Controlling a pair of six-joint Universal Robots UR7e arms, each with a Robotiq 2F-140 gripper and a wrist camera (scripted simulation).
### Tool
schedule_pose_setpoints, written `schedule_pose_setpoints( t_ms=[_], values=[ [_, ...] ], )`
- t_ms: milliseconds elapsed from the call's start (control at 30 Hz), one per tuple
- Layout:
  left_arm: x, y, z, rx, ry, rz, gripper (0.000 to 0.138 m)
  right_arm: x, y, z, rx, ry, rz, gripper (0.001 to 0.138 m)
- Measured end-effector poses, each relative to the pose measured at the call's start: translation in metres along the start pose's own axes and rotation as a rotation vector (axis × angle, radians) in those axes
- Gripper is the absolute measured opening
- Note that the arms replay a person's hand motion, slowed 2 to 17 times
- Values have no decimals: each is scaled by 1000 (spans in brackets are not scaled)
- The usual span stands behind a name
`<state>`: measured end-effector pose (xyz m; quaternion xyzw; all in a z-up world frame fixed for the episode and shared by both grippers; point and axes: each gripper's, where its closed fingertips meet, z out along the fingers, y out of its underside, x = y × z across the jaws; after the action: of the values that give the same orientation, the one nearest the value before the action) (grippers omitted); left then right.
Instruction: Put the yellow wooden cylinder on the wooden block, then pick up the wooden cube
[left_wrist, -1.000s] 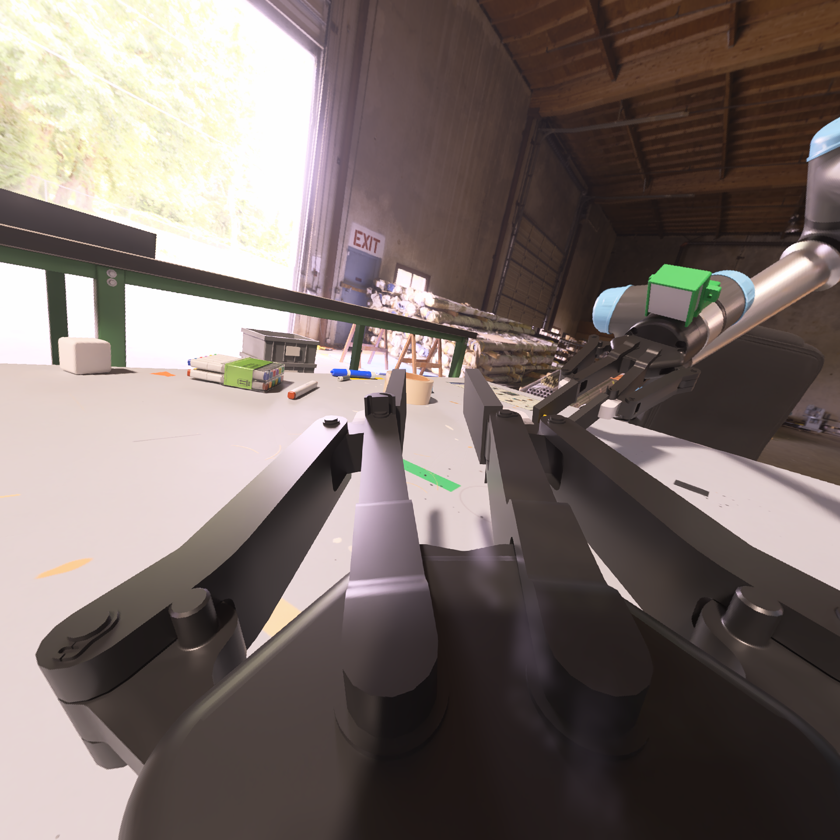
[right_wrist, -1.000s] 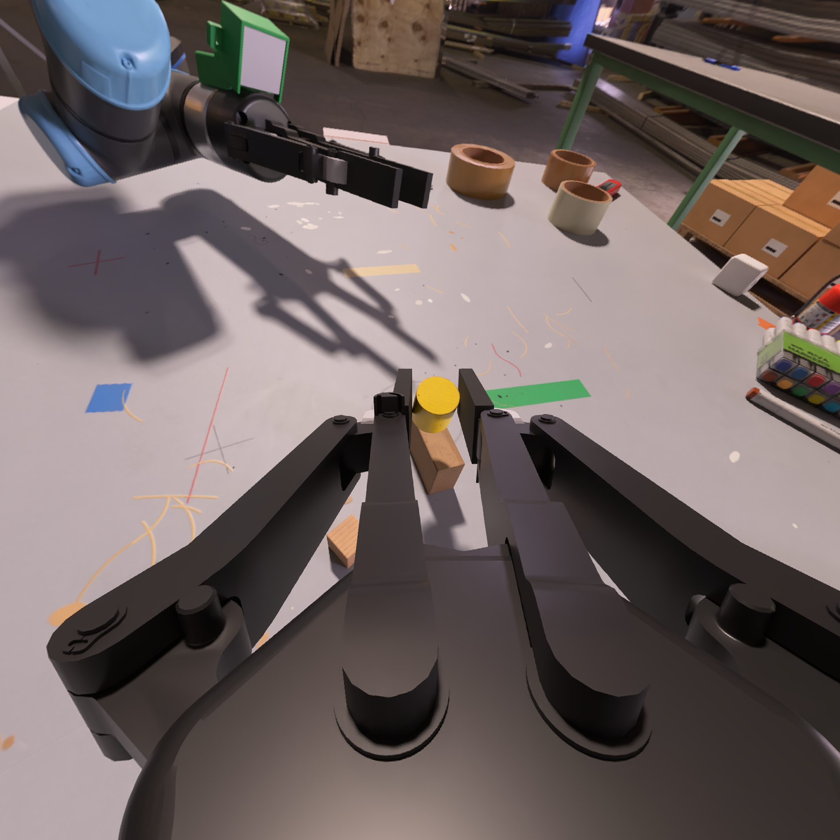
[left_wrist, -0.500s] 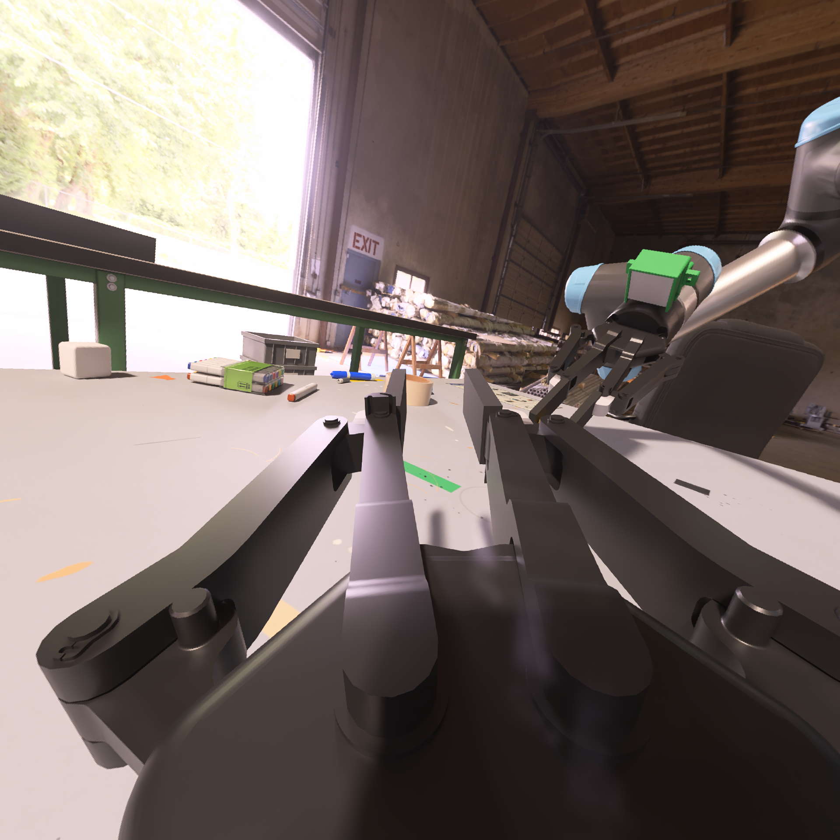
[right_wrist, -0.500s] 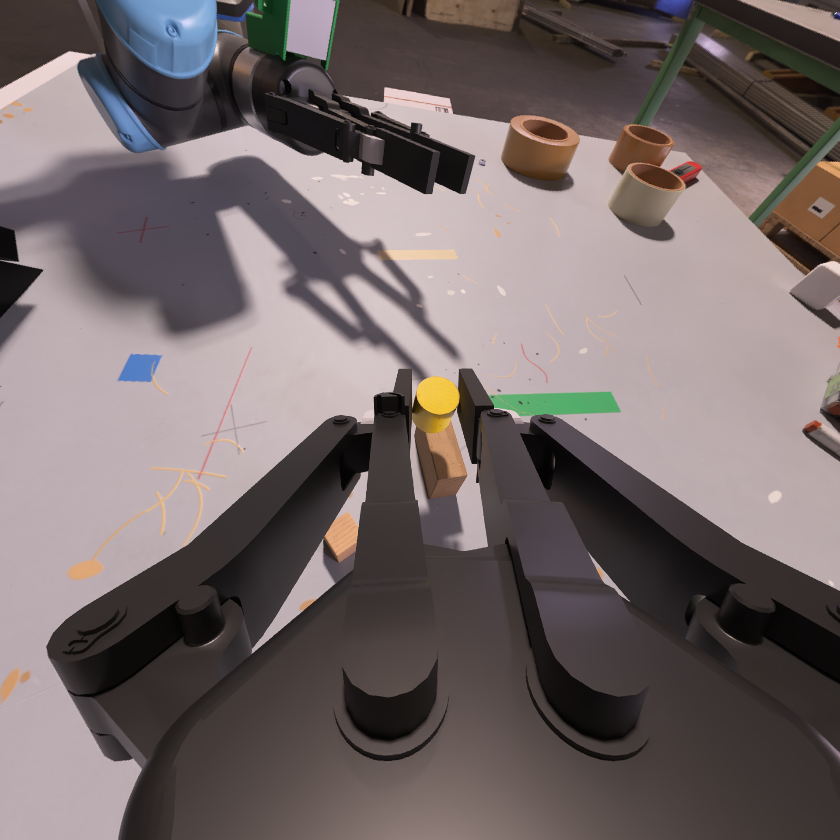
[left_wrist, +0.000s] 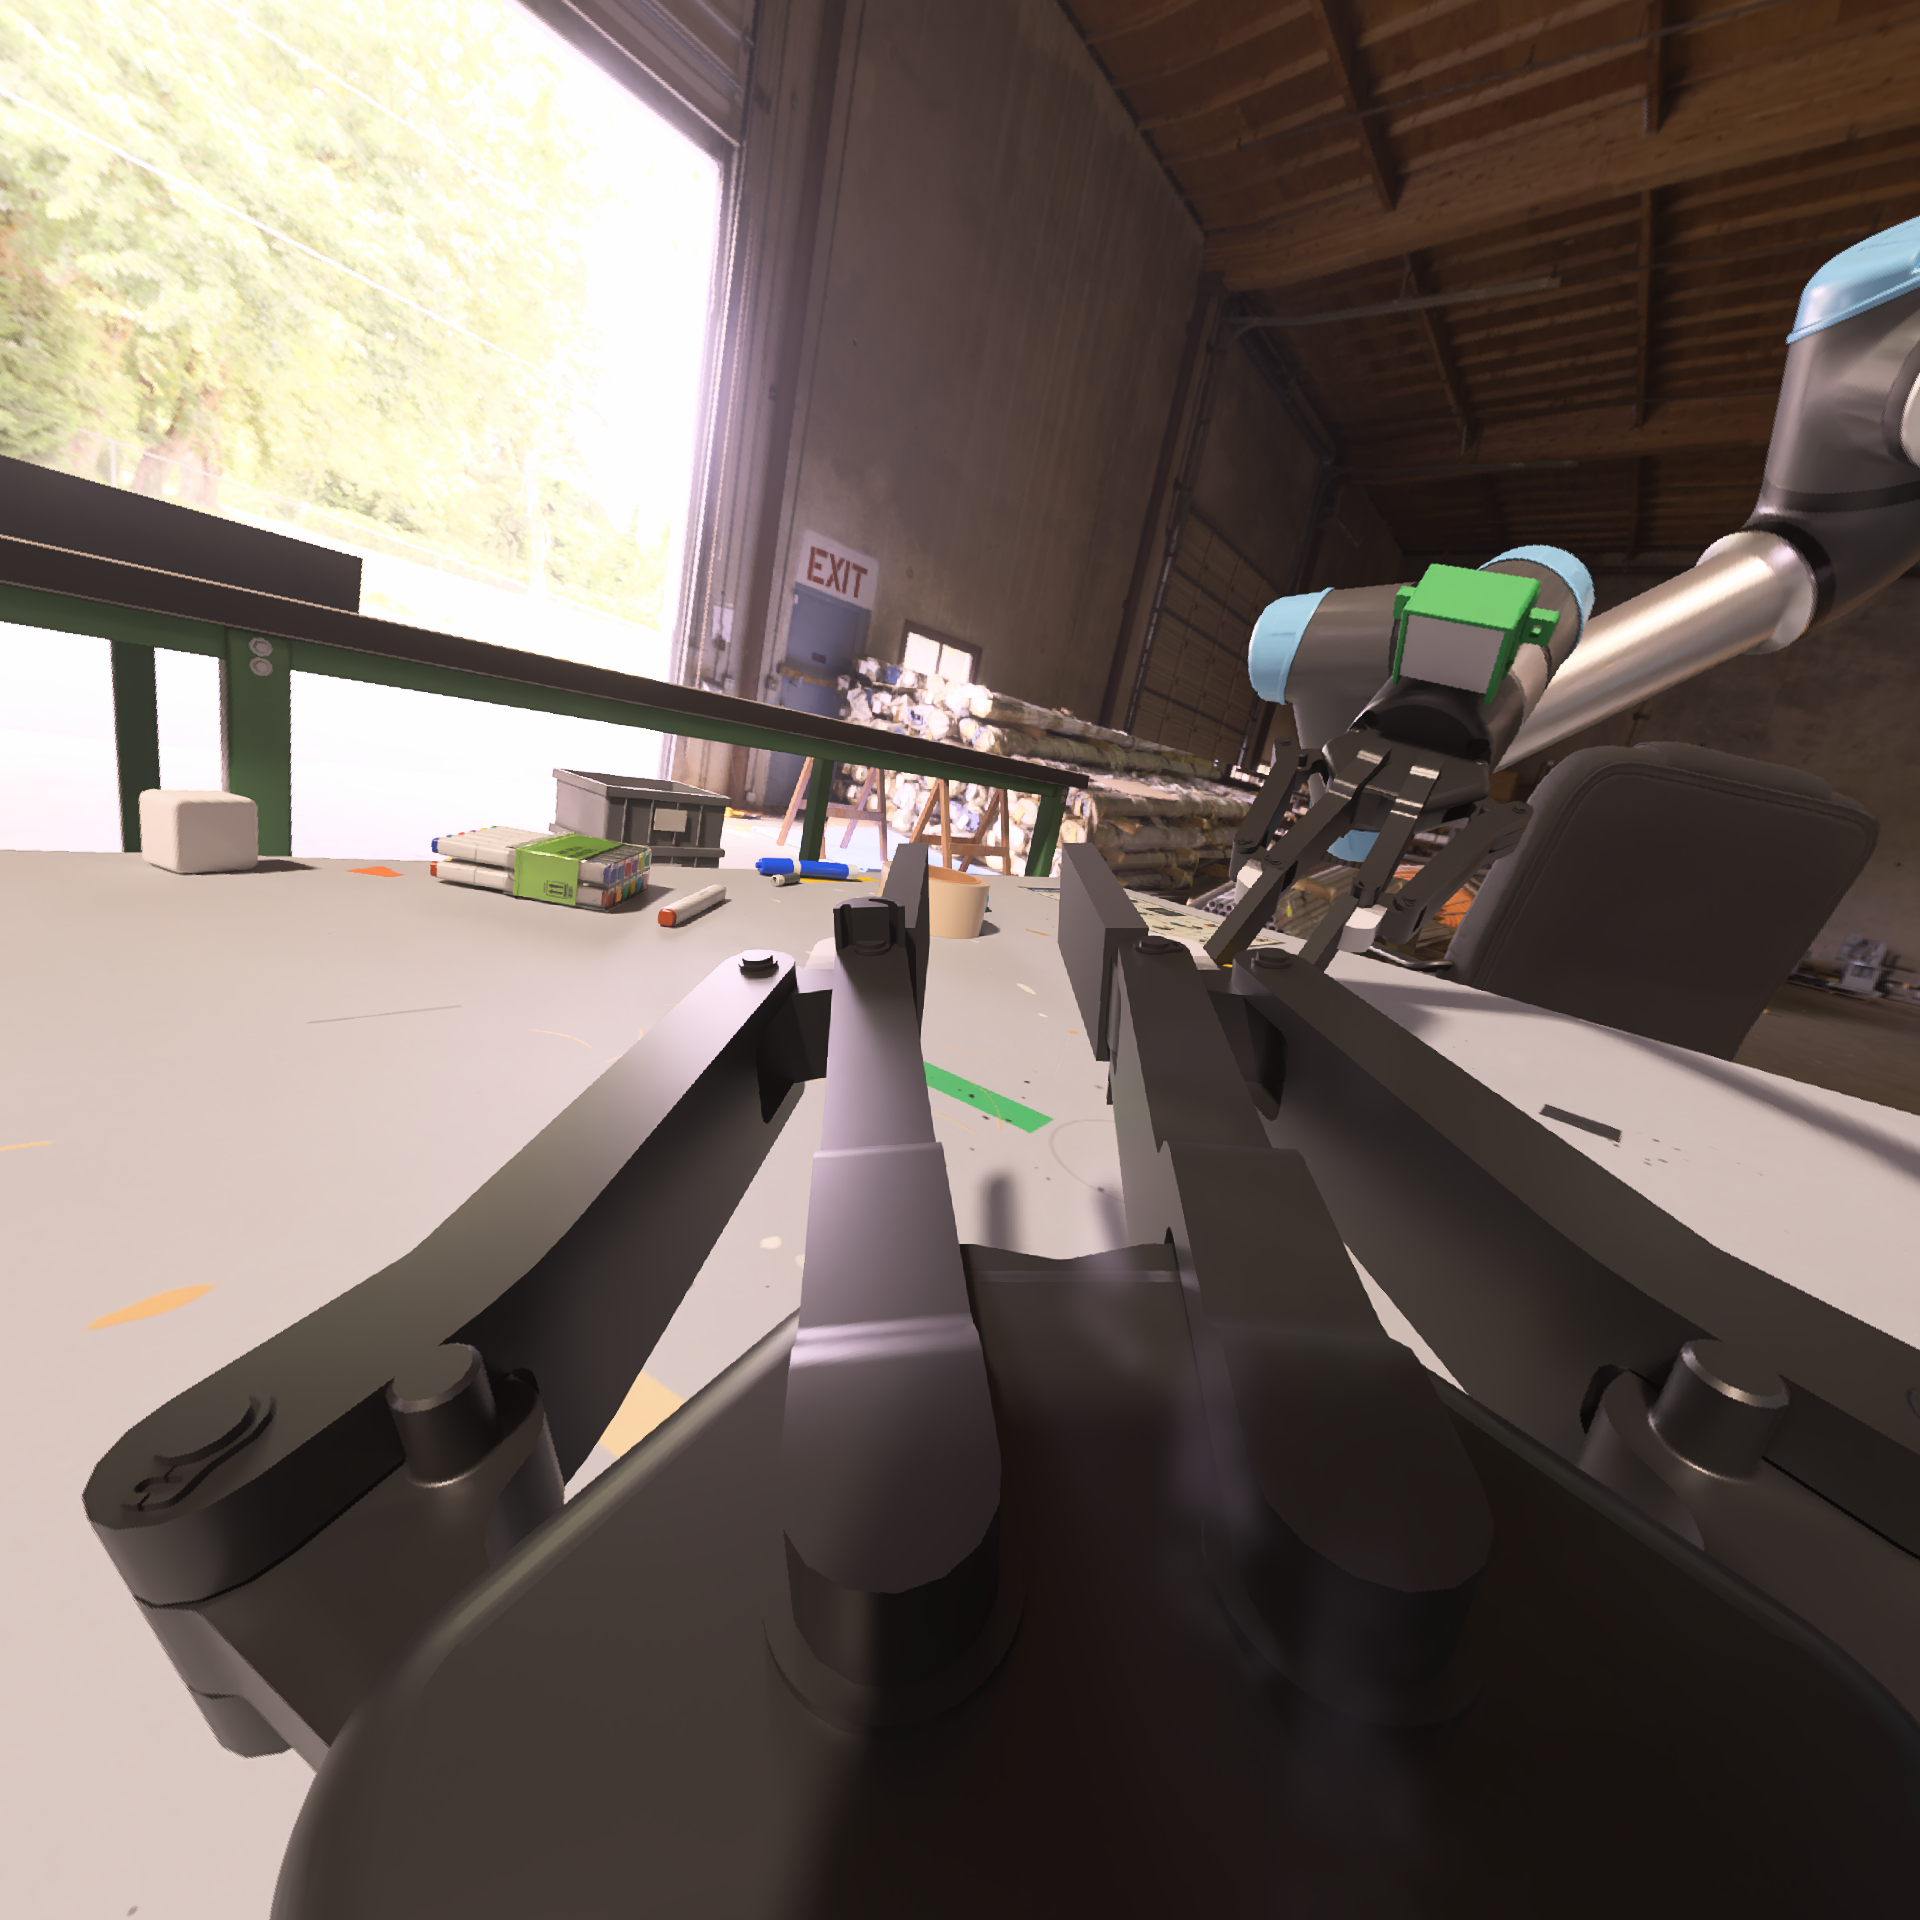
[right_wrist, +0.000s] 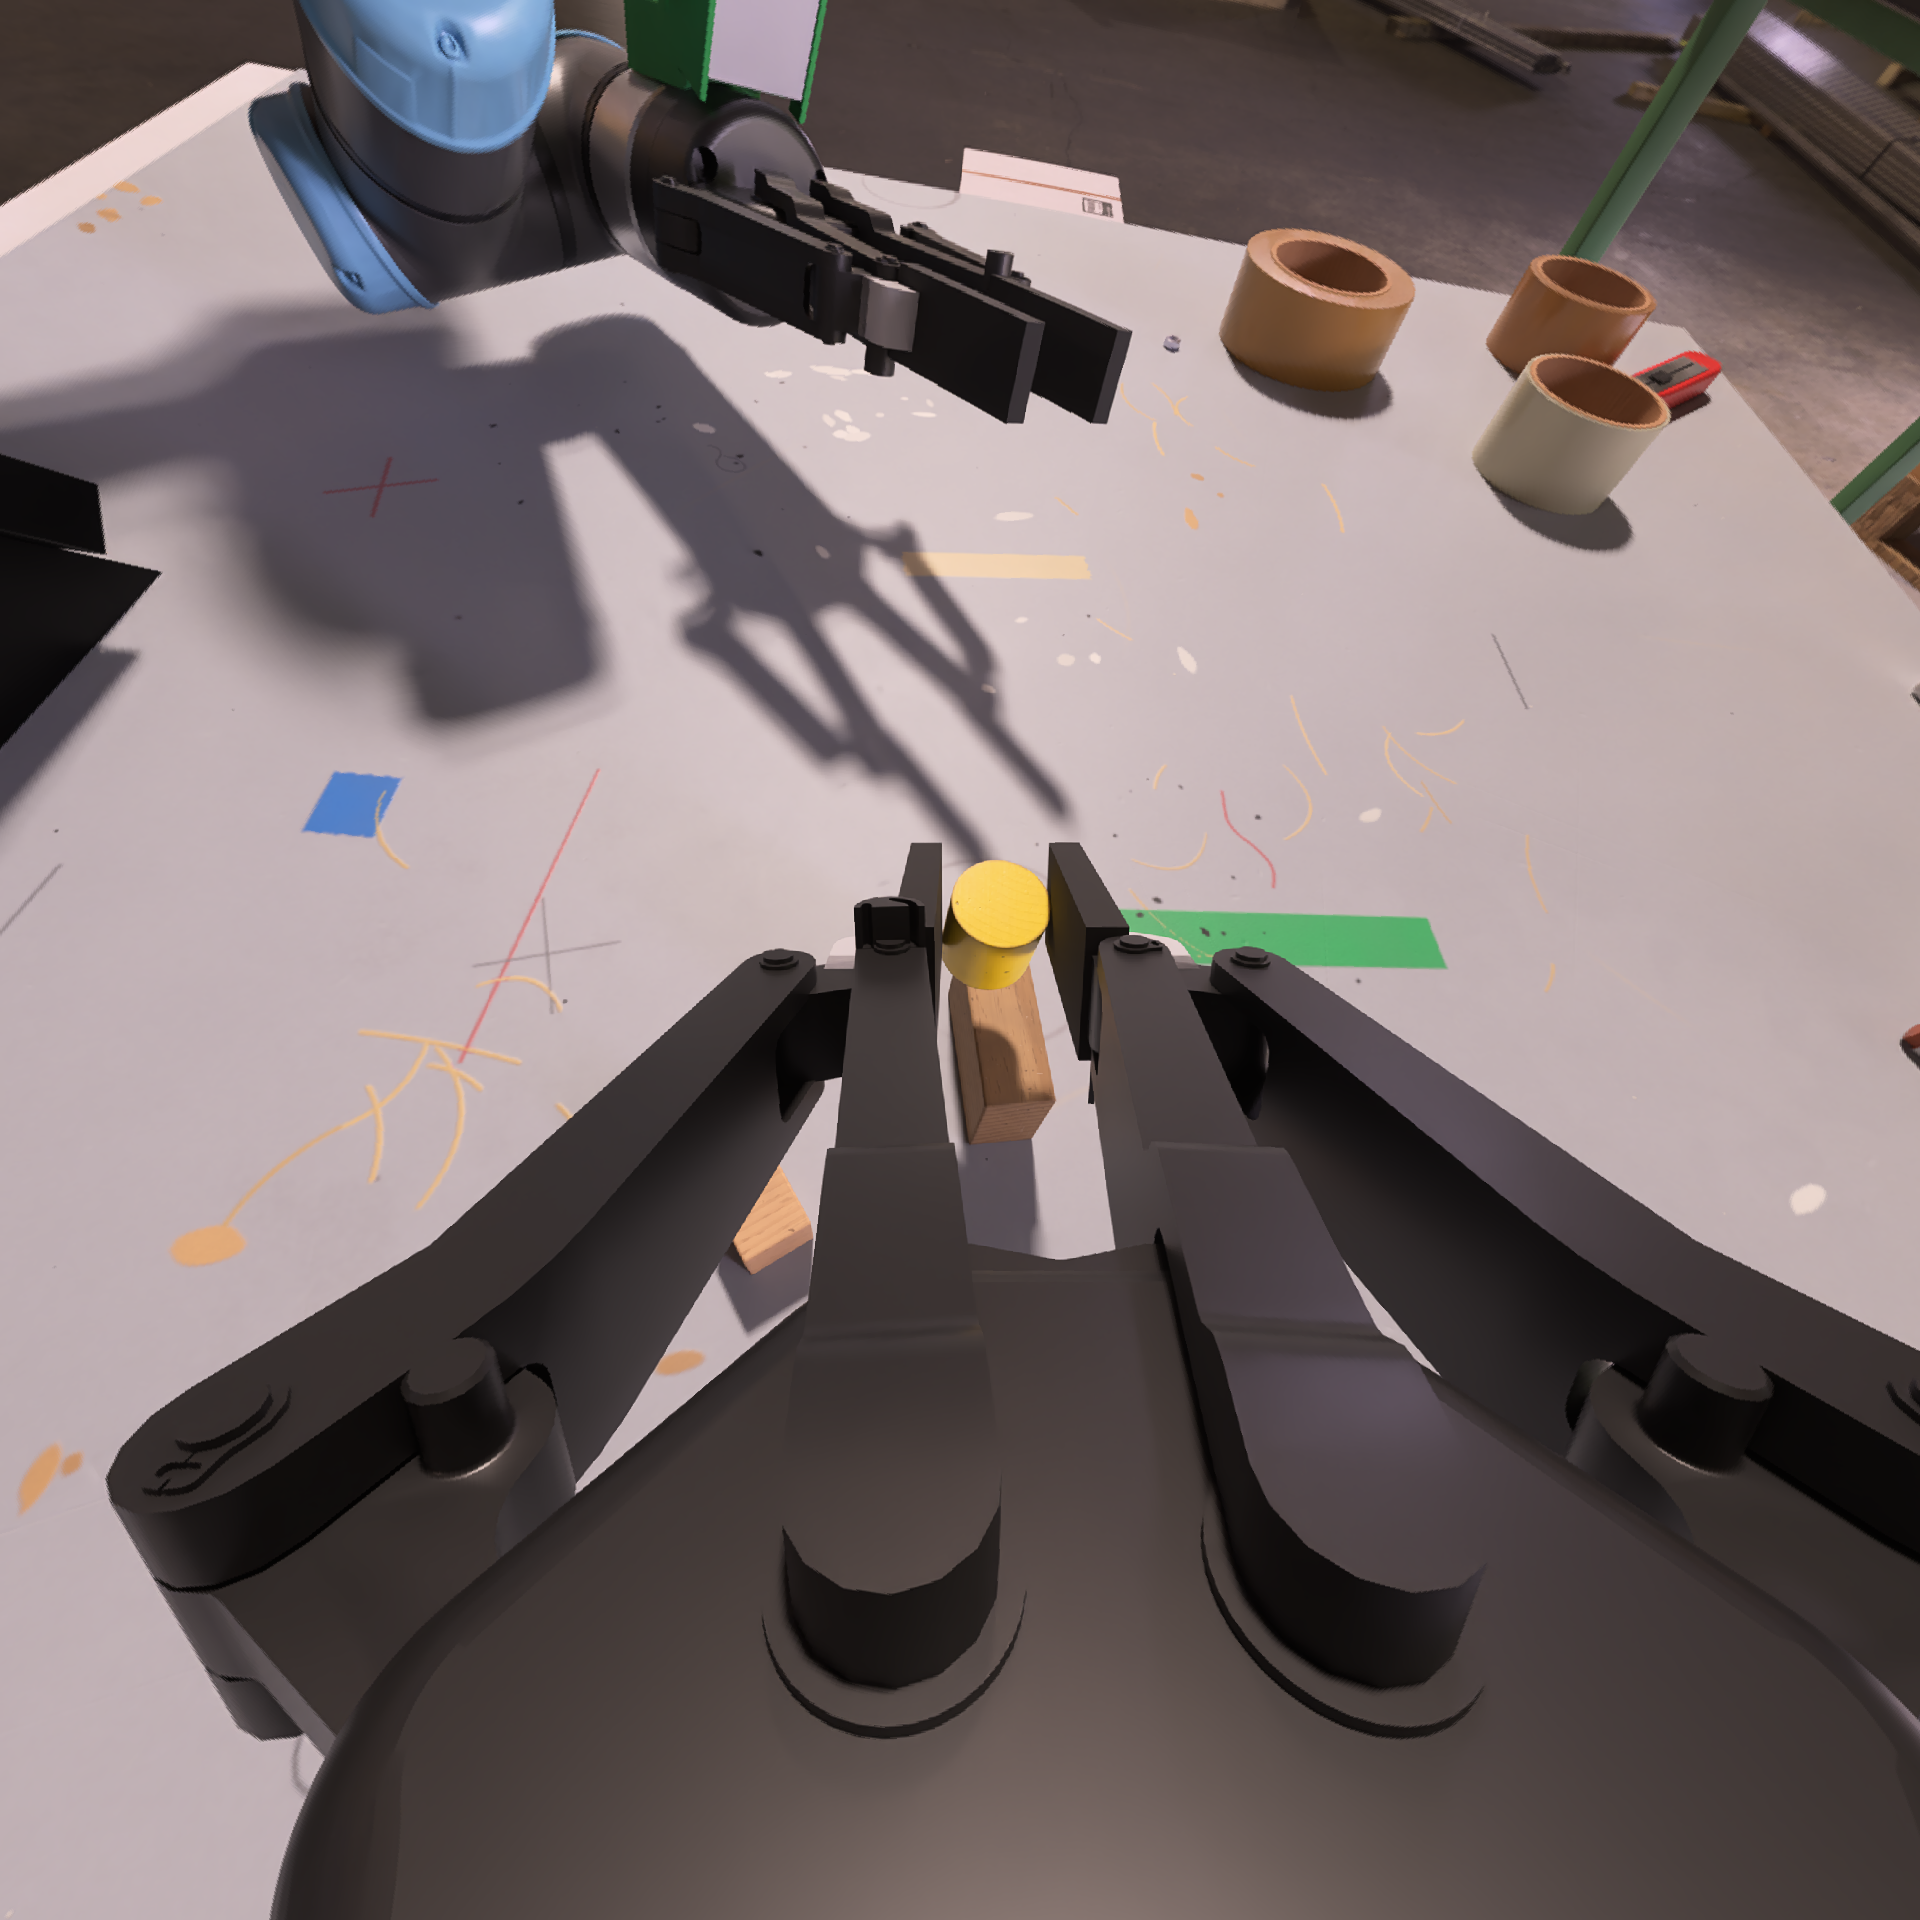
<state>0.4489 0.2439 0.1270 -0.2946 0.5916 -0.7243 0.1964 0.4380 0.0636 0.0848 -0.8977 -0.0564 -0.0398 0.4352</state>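
- Yellow wooden cylinder (right_wrist: 995, 923) clenched in right gripper (right_wrist: 995, 902), poised over wooden block (right_wrist: 1001, 1072); placing step.
- Next: lower, release squarely.
- Left gripper (left_wrist: 992, 899) released, empty.

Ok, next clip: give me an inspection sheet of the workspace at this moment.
Surface: grey table, paint marks and tape patches.
Job's things: yellow wooden cylinder held above the wooden block; wooden cube on the table, partly hidden.
Clutter: three tape rolls, marker set, white block.
Grippers: right gripper shut on the cylinder; left gripper partly closed, holding nothing.
Cables: nothing seen.
Surroundings: warehouse, green-framed bench, stacked lumber.
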Motion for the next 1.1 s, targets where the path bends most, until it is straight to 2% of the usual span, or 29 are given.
schedule_pose_setpoints(
  t_ms=[433, 1100],
  values=[
    [0, 0, 0, 0, 1, -2, 34, 3, 5, 1, -22, -32, 2, 27],
    [-1, 0, 0, -3, 3, -12, 34, 4, 5, 0, -12, -79, 3, 27]
  ],
)
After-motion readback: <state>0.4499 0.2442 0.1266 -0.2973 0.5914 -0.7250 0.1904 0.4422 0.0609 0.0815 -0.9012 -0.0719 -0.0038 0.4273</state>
